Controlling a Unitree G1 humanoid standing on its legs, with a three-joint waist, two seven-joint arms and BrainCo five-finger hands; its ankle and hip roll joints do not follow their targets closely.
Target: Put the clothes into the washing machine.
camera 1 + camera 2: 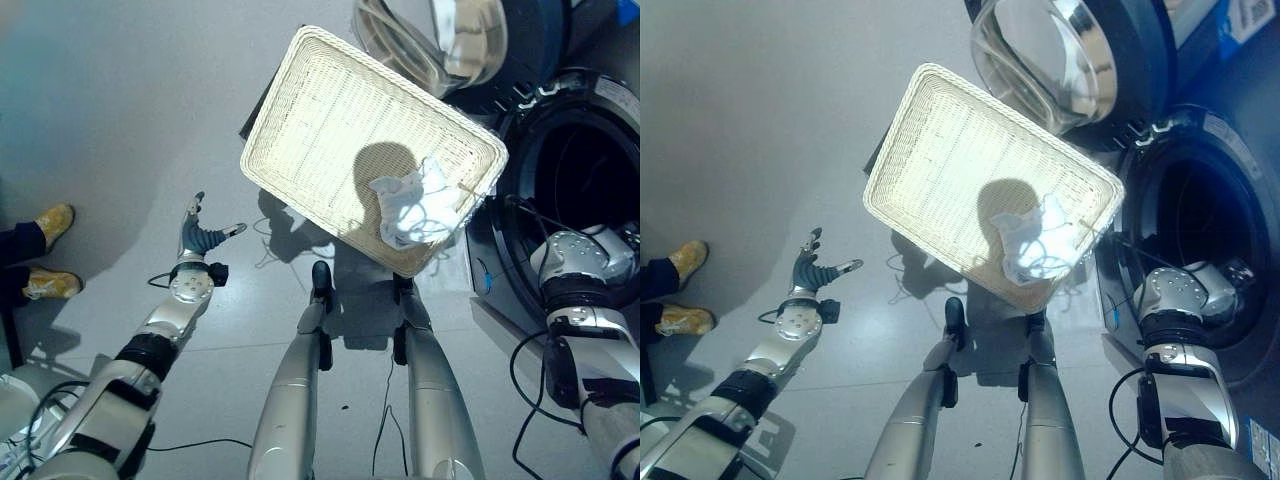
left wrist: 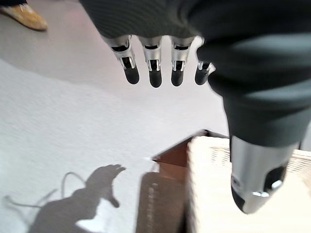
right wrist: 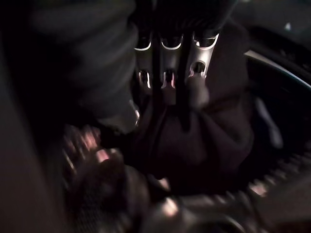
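Note:
A white wicker basket (image 1: 270, 100) stands before me, with a crumpled white cloth (image 1: 415, 205) in its corner nearest the machine. The washing machine (image 1: 600, 100) stands at the right with its dark drum (image 1: 590, 170) open and its glass door (image 1: 440, 40) swung out behind the basket. My right arm reaches into the drum. In the right wrist view my right hand (image 3: 167, 77) has its fingers mostly curled, their tips resting on a dark garment (image 3: 214, 136) inside the drum. My left hand (image 1: 200, 238) hangs open over the floor at the left, away from the basket.
A person's yellow shoes (image 1: 50, 222) stand at the far left on the grey floor. The basket rests on a brown stand (image 2: 167, 165) seen in the left wrist view. Open floor lies between my left hand and the basket.

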